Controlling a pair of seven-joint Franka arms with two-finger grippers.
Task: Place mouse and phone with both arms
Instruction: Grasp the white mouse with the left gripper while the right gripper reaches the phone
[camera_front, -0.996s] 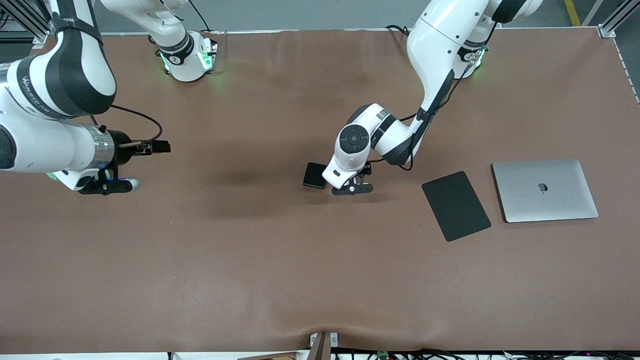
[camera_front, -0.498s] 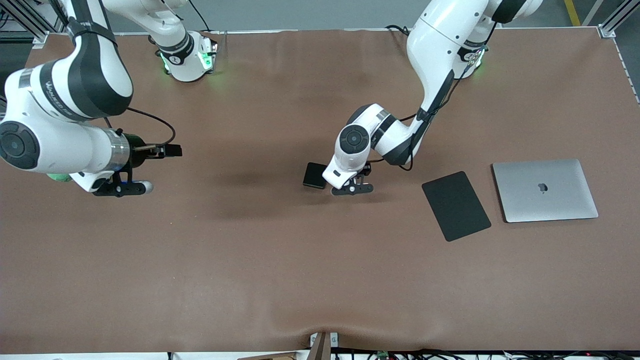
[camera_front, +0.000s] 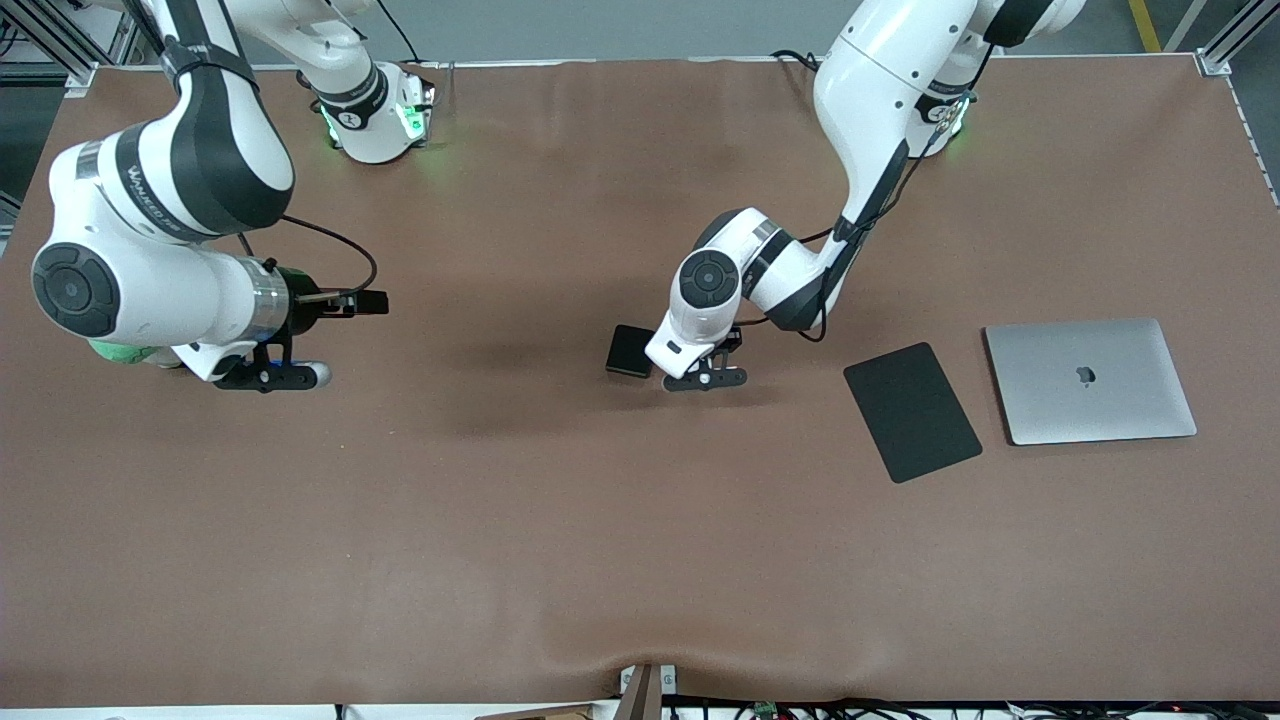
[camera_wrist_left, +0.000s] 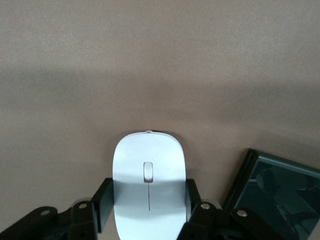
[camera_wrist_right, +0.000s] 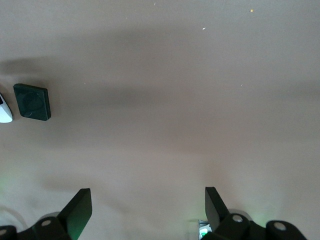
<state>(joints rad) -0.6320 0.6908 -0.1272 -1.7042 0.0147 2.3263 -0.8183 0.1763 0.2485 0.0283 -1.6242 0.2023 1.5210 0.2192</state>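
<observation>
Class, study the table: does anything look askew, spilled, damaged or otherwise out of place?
Nothing is spilled or damaged. Only the mouse pad lies skewed beside the squarely set laptop. The left gripper brackets the mouse, which lies beside the phone. The right gripper is open over bare table.

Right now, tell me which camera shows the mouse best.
The left wrist view: the mouse fills its middle, sitting between the left gripper's fingers, beside the phone. The front view hides it under the left arm. The right wrist view catches only a white sliver at the picture's edge.
</observation>
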